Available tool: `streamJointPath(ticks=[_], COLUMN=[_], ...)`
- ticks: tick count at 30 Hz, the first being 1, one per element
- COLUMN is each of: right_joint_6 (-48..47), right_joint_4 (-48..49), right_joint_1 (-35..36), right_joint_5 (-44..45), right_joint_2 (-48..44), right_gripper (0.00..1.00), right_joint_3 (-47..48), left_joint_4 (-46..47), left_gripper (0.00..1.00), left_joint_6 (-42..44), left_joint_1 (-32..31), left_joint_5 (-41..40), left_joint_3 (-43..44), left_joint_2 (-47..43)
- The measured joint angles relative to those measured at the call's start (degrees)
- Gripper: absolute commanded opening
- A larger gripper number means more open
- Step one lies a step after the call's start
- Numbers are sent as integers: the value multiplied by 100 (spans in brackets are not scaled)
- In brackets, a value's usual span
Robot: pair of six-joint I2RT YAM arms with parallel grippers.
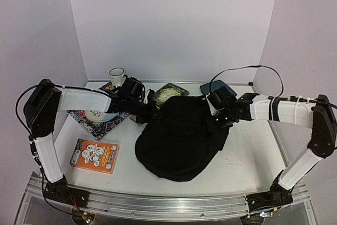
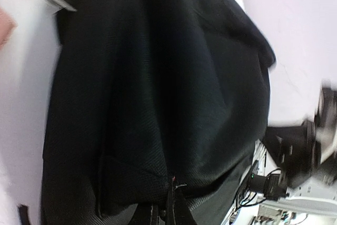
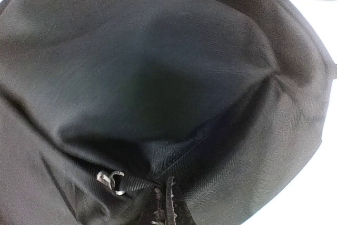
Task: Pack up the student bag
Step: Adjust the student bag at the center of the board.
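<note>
Black student bag (image 1: pixel 179 138) slumped at centre of white surface (image 1: pixel 258 151), mouth toward back wall. At its upper-left edge, left end effector (image 1: pixel 151 110) fully closed, pinching bag fabric. At upper-right edge, right end effector (image 1: pixel 215 122) likewise closed on fabric. Orange card box (image 1: pixel 95 155) left of bag, apart. White mug (image 1: pixel 117 75) at back left.

Both arms reach inward, left end effector (image 1: pixel 149 110) and right end effector (image 1: pixel 215 121) closed.

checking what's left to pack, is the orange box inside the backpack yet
No, the orange box lies on the table left of the backpack.
</note>
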Motion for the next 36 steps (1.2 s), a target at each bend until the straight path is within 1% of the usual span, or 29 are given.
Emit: streamJointPath(ticks=[5,8,10,12,15,17,18,22,25,29,33,36], right_joint_6=[-450,-794,-1026,-1273,-1685,-1938,-2068,-2321,-2329,-2078,-1581,-1211], right_joint_4=[-318,-525,-624,-664,-582,-464,-387,-141,-99,-117,-117,-126], right_joint_1=[-450,-598,-634,-647,-657,-687,-710,-802,-796,-471,254,769], right_joint_5=[269,404,485,516,518,520,533,460,315,215,116,14], right_joint_2=[354,669,872,1055,1321,1418,1444,1387,1098,462,-46,-148], right_gripper=[0,0,0,2,8,14,18,32,39,47,51,53], right_joint_3=[580,955,1188,1399,1676,1768,1797,1800,1642,1362,1097,901], left_joint_4=[205,357,424,491,533,529,525,502,356,201,165,169], left_gripper=[0,1,3,7,15,24,30,46,53,60,64,66], left_joint_6=[39,36,29,-8,-50,-47,-42,94,245,369,378,325], left_joint_1=[-585,-936,-1118,-1258,-1361,-1387,-1391,-1415,-1422,-1346,-1081,-860], left_joint_5=[-188,-289,-340,-360,-350,-347,-336,-391,-568,-819,-941,-972], left_joint_3=[-63,-105,-117,-118,-118,-118,-118,-118,-180,-459,-947,-1262], left_joint_2=[-87,-87,-87,-87,-86,-85,-85,-95,-227,-640,-1079,-1206])
